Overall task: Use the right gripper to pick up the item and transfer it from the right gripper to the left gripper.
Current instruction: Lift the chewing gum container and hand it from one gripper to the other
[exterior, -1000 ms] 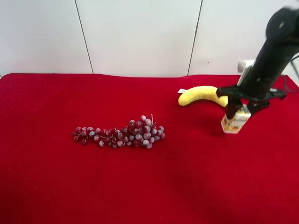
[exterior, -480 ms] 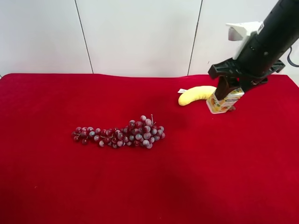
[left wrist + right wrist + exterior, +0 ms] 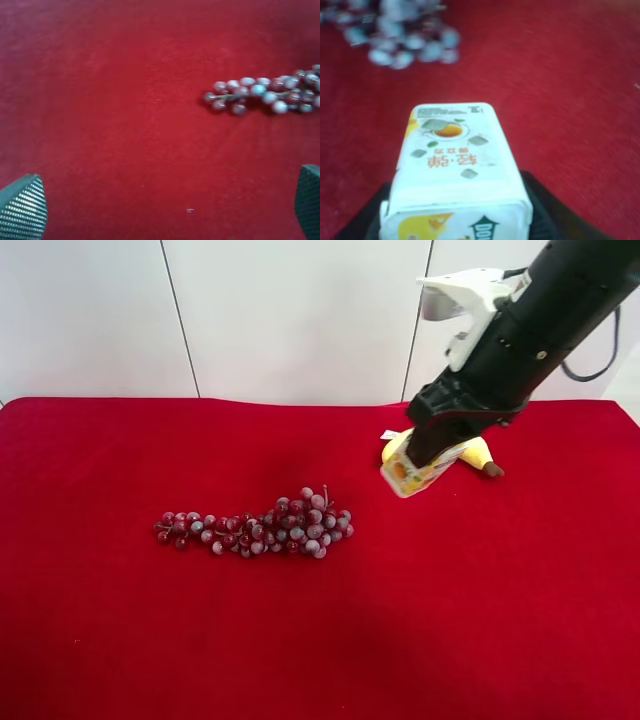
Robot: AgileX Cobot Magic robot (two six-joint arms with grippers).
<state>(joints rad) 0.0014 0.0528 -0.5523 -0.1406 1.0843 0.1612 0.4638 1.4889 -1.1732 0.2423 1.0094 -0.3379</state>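
Observation:
The item, a small white carton with orange fruit pictures [image 3: 414,473], hangs tilted in the air in my right gripper [image 3: 428,452], in front of the banana. In the right wrist view the carton [image 3: 455,165] fills the middle, with the black fingers [image 3: 367,217] shut on both its sides. The arm at the exterior high view's right, black with a white wrist block [image 3: 462,292], is this right arm. My left gripper [image 3: 160,220] shows only in the left wrist view, open and empty, its fingertips [image 3: 22,210] wide apart above bare red cloth. It is out of the exterior high view.
A red grape bunch [image 3: 260,526] lies mid-table on the red cloth [image 3: 300,640]; it also shows in the left wrist view [image 3: 262,93] and blurred in the right wrist view [image 3: 395,30]. A yellow banana [image 3: 478,452] lies behind the carton. A white wall stands behind the table.
My right gripper has lifted the carton off the cloth and carried it left and up, past the banana toward the table's middle. The grapes and banana have not moved.

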